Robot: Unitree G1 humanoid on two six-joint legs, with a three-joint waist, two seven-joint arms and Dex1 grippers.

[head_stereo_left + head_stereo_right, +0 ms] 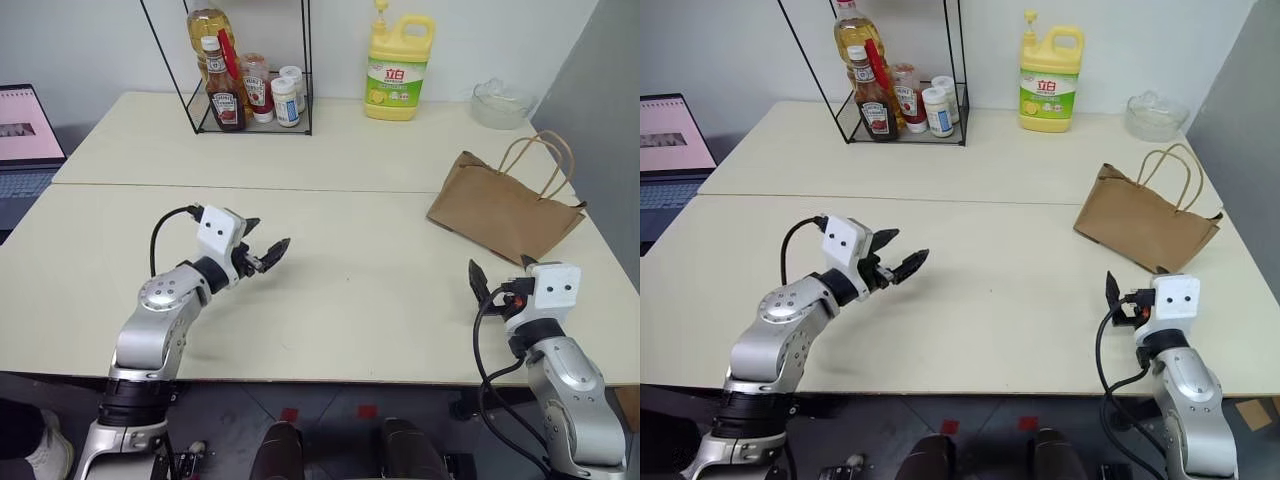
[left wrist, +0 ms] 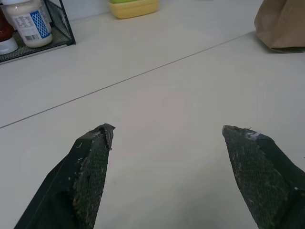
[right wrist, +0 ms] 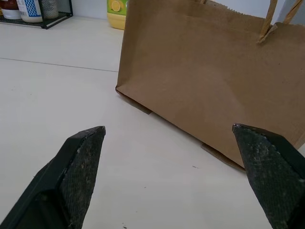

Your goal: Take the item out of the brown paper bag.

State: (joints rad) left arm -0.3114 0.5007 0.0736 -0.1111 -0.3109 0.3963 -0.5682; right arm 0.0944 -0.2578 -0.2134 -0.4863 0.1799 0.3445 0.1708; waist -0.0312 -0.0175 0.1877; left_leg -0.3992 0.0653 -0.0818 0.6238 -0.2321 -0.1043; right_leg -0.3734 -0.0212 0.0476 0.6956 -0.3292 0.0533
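Brown paper bag (image 1: 503,210) is standing tilted on the worktop (image 1: 350,290), handles (image 1: 545,160) pointing away; contents hidden. Left gripper (image 1: 266,246) and right gripper (image 1: 498,276) are hovering, fingers wide, empty.

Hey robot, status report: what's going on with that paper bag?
Left pincer open, empty. Right pincer open, facing brown paper bag. Bag untouched, item unseen. Nothing between.

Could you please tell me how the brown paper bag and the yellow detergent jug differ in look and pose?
The brown paper bag is plain and creased; the yellow detergent jug carries a green printed label. The bag leans over, its cord handles toward the table's right edge; the jug stands upright at the back. The bag sits nearer the right gripper. Both rest on the table, untouched.
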